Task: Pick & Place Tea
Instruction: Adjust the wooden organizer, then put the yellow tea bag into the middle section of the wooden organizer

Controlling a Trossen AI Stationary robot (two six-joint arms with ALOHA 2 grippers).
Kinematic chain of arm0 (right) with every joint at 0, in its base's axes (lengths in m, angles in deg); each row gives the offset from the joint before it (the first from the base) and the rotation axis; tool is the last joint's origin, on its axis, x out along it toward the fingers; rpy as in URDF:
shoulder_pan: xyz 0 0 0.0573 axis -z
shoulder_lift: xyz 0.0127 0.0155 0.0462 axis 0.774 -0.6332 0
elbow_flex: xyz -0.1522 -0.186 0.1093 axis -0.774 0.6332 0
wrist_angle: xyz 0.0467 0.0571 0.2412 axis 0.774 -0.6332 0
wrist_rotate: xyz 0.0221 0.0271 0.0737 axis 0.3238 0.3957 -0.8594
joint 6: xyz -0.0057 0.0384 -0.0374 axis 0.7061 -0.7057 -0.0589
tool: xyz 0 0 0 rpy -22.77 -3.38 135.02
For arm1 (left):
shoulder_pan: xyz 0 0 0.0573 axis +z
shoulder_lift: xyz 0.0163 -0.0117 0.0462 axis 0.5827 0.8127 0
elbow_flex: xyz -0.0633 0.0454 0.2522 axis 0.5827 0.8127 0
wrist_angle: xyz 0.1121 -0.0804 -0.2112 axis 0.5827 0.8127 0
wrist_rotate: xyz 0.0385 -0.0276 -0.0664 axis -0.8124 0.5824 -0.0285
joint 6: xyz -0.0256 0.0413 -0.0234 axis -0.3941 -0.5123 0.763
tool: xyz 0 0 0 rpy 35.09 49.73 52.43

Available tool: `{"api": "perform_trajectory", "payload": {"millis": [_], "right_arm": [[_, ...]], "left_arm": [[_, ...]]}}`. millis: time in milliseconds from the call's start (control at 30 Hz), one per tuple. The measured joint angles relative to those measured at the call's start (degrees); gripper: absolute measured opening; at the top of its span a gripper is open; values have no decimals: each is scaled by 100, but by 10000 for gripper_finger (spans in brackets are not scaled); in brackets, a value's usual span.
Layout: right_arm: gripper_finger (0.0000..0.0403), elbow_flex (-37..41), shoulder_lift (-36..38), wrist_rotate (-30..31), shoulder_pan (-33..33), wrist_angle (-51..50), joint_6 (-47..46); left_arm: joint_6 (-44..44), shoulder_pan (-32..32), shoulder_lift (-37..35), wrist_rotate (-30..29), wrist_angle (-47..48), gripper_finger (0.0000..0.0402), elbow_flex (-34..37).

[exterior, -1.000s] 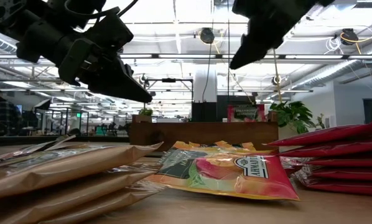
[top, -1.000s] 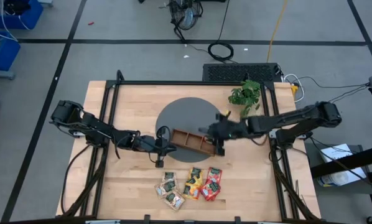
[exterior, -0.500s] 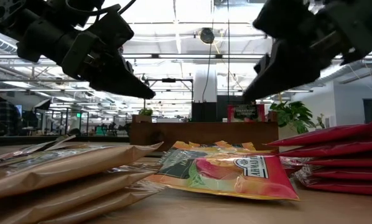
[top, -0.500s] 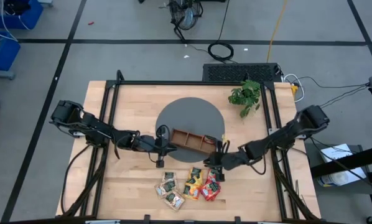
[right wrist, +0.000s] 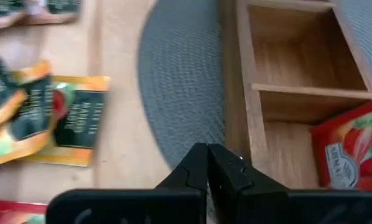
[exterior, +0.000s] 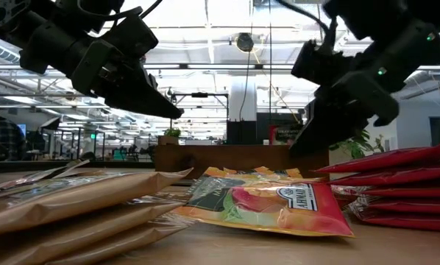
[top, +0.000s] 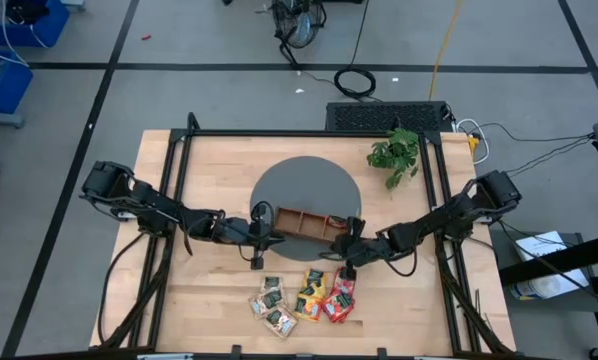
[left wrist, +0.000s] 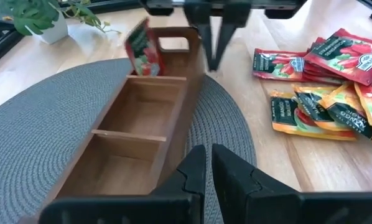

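While the left gripper (top: 263, 228) is hanging with its fingers almost closed and holding nothing at the left end of the wooden tray (top: 309, 226), the right gripper (top: 345, 249) is moving down at the tray's right end with its fingers pressed together, also holding nothing. One red tea sachet (left wrist: 139, 48) is leaning inside the tray's right end compartment. The other tea sachets (top: 302, 297) are lying in a loose group near the front edge of the table (top: 219, 160). The tray is sitting on the round grey mat (top: 299, 185).
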Motion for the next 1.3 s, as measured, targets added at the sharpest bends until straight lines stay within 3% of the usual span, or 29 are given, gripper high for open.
{"api": "perform_trajectory", "payload": {"millis": [433, 567, 800, 933, 1033, 1300], "right_arm": [[1, 164, 0, 135, 414, -267, 35], [1, 305, 0, 95, 457, 92, 82], [2, 304, 37, -647, 354, 1221, 940], [2, 304, 38, -970, 237, 1602, 1366], [2, 304, 37, -1331, 215, 1690, 1413], [36, 304, 37, -2146, 167, 1751, 1360]], "left_arm": [[-42, 0, 0, 0, 38, 35, 0], [-39, 0, 0, 2, 40, 35, 0], [11, -436, -1, 679, 165, 35, -419], [-323, -882, 124, 574, 993, 35, -897], [-287, -1039, 213, 497, 1078, 35, -1047], [856, -1146, 266, 903, 932, 35, -1047]]}}
